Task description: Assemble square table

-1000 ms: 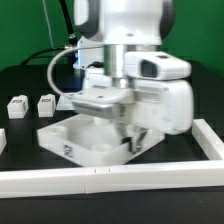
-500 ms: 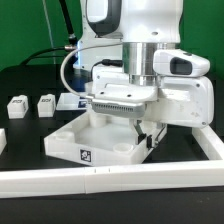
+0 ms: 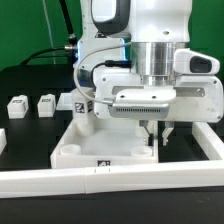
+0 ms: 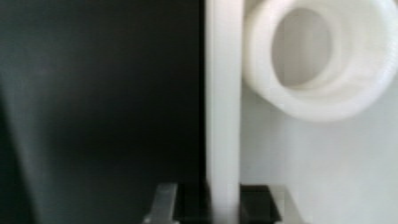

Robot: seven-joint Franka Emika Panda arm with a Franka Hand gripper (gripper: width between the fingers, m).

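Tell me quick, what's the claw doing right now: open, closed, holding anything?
Claw: closed, clamped on the raised edge wall of the square table top.

A white rail [image 3: 50, 183] lines the black tabletop's [image 3: 25, 85] front edge. It turns at the exterior view's right corner.

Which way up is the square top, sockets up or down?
Sockets up: the square top shows raised rim walls; the wrist view shows an open socket.
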